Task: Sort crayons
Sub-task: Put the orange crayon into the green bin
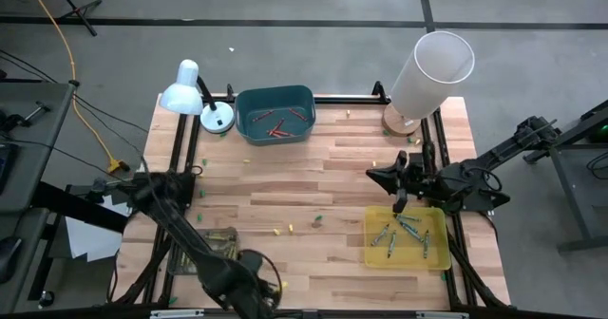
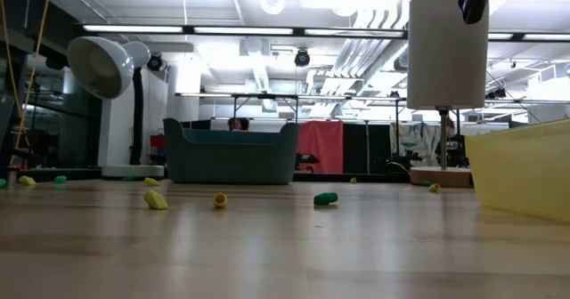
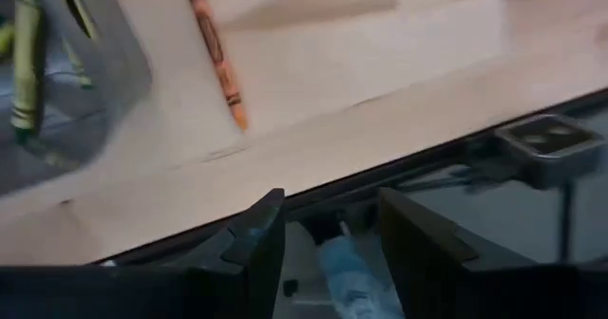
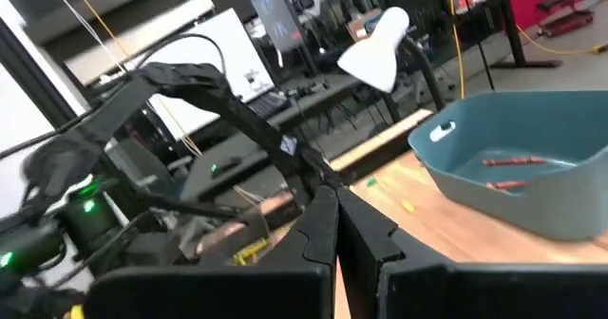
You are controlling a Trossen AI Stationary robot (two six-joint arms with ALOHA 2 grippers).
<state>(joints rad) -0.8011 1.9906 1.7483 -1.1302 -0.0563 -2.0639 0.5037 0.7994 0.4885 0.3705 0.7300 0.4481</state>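
Left pincer (image 3: 328,248) open, orange crayon (image 3: 215,51) lengthwise ahead

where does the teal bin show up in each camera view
High view: teal bin at the table's far edge, beside the white lamp.
Low view: left of centre, right of the lamp.
Left wrist view: not in it.
Right wrist view: right side, below the lamp.
Shared landmark: the lamp.

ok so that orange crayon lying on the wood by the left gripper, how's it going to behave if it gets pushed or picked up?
The orange crayon is a thin round stick, so it probably rolls when nudged. It looks light, and its paper wrapper should give the open left gripper decent grip.
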